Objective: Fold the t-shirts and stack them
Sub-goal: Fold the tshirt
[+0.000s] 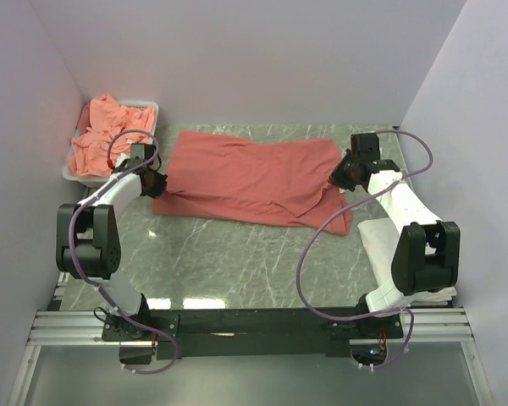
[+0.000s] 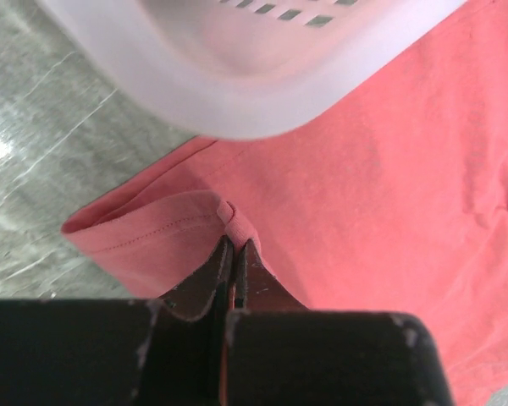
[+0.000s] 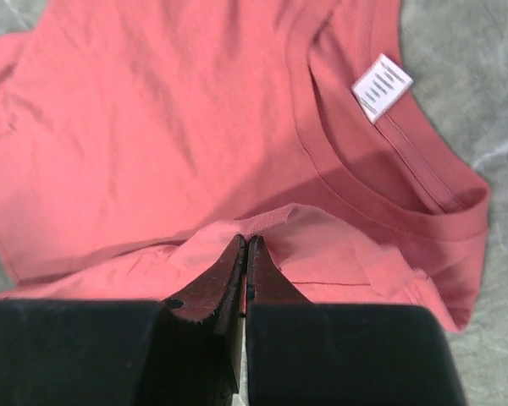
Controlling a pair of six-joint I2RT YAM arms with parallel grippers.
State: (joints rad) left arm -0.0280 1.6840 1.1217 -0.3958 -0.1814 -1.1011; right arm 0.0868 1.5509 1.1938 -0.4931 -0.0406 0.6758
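A coral-red t-shirt lies spread flat across the middle of the frame in the top view, on the grey marbled surface. Its long axis runs left to right, with the collar and white neck label at the right end. The left tool has its fingers pressed together on a doubled-over stitched hem at the shirt's left end, just below the white tray. The right tool is clamped on a raised ridge of cloth just beside the collar. More crumpled t-shirts fill the tray at upper left, and a white folded garment rests at the right edge, partly under the right arm. The cloth looks light, limp and slightly clingy. It will likely sag between the two pinches and drag on the surface rather than hold a line, so the two ends need lifting evenly. Hems and the ribbed collar seam are the thickest, least stretchy parts and seem the safest holds. A pinch in the open single layer could slip or pull a pucker into the fold.
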